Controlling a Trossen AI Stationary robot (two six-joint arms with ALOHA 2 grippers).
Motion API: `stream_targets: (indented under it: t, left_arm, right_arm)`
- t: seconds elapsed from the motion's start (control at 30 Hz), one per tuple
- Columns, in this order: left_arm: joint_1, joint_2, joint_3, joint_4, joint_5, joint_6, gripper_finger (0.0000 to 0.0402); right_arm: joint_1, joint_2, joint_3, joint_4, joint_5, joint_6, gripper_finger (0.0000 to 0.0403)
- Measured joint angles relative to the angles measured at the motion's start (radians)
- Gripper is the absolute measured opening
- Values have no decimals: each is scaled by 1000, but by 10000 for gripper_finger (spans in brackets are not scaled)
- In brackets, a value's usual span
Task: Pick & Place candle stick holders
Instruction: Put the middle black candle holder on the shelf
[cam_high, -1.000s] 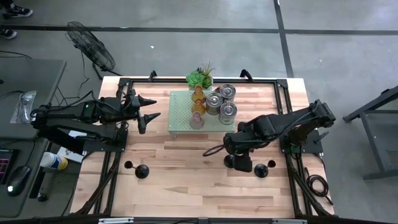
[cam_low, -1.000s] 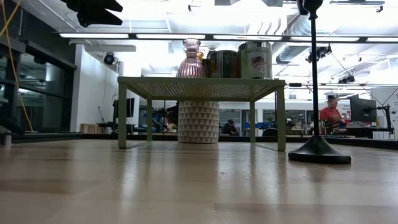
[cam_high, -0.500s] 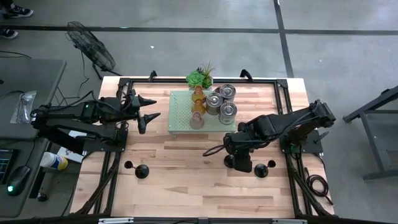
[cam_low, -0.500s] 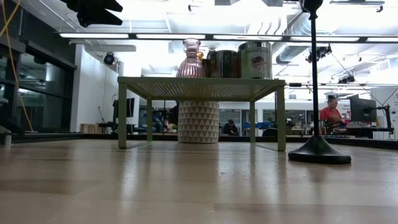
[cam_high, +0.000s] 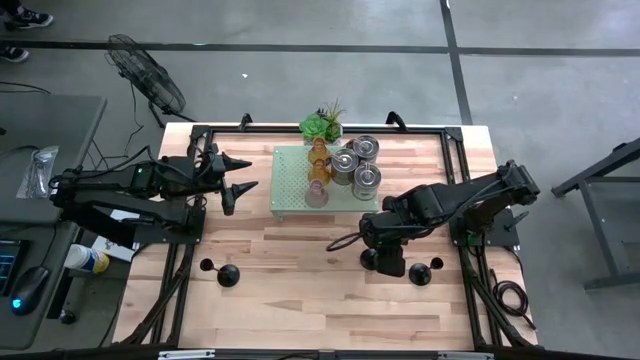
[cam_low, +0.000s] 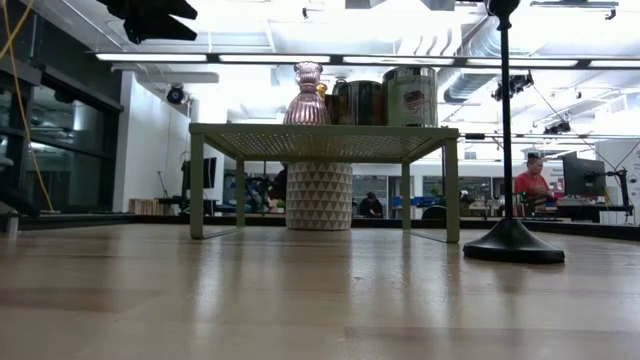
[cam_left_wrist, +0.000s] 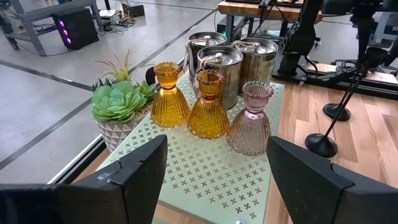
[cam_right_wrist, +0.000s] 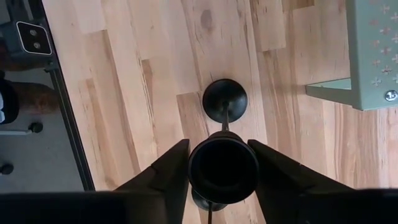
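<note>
Currently the right gripper (cam_right_wrist: 224, 167) brackets the cup of a black candle holder (cam_right_wrist: 224, 163) at table five o'clock, jaws narrowing but not visibly clamped. Close squarely, then lift vertically. Left gripper (cam_left_wrist: 214, 177) waits open at nine o'clock.

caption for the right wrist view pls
Right gripper closing around the cup of a black candle stick holder standing on the wooden table.

The stand (cam_high: 300, 180) sits at the far middle of the bench (cam_high: 300, 290). On it, three glass holders (cam_left_wrist: 208, 106) line its middle and three cylindrical holders (cam_high: 358, 165) crowd its right part. The potted plant (cam_high: 321, 125) stands just behind the stand, at the bench's far edge. Near left stands one stemmed holder (cam_high: 222, 273). Near right, another stemmed holder (cam_high: 424, 271) stands just right of the right gripper (cam_high: 388, 262), whose fingers (cam_right_wrist: 283, 174) flank a third stemmed holder's cup (cam_right_wrist: 223, 167). The left gripper (cam_high: 238, 175) hangs left of the stand.
</note>
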Motion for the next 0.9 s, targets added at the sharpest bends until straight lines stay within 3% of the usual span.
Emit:
stream_targets:
  t: [0.17, 0.63, 0.9]
  left_arm:
    - [0, 0, 0, 0, 0, 0, 271]
    - [0, 0, 0, 0, 0, 0, 271]
    - [0, 3, 0, 2, 1, 0, 271]
  right_arm:
    - [0, -1, 0, 0, -2, 0, 129]
    - [-2, -1, 0, 0, -28, 59, 125]
    - [-35, -9, 0, 2, -145, 132, 125]
